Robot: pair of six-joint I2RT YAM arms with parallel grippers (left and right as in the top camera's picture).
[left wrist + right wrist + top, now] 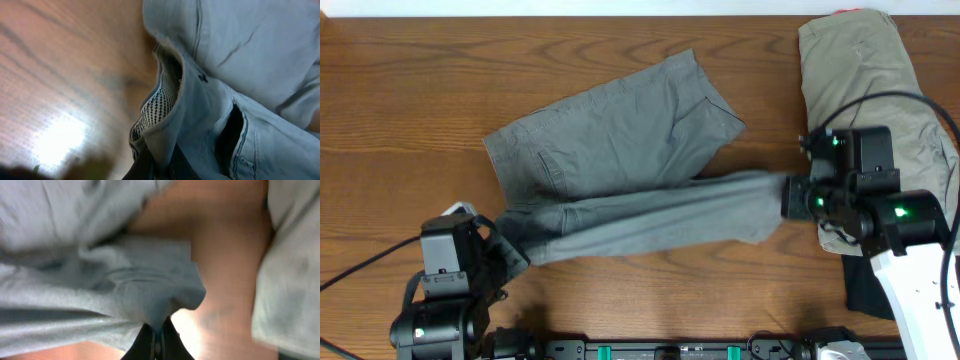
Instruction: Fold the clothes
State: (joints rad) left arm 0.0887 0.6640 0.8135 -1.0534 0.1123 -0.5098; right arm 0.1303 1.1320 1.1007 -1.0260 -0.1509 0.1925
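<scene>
- left claw (pixel 154 169), nearest the left wrist lens at 6 o'clock: dark fingers clenched on a corner of the grey shorts (pixel 240 75), at the waistband end.
- checked lining (pixel 157 102): a black-and-white weave shows inside the turned-out edge just above that grip; a dark slit pocket opening (pixel 230 132) lies toward 4 o'clock.
- right claw (pixel 157 341), at 6 o'clock in the right wrist view: fingertips pressed together, grasping a bunched hem of the grey shorts (pixel 75 295), which fill the frame from 9 to 12 o'clock.
- overhead view, grey shorts (pixel 620 170): they lie at the centre of the surface (pixel 400 90); the waistband faces 9 o'clock, one leg lies flat pointing toward 1 o'clock, and the other leg runs as a wrinkled band between the two grips.
- left claw (pixel 512 262), overhead: sits at 7 o'clock, on the shorts' lower waistband corner.
- right claw (pixel 788 196), overhead: sits toward 3 o'clock, on the end of the lower leg.
- khaki shorts (pixel 860 70): a crumpled pair at 2 o'clock, apart from the grey pair, partly under the right arm; in the right wrist view they (pixel 290 280) appear at 3 o'clock, with bare wood (pixel 225 245) between the two garments.
- dark cloth (pixel 865 290): lies at 4 o'clock beside the right arm; its kind cannot be told.
</scene>
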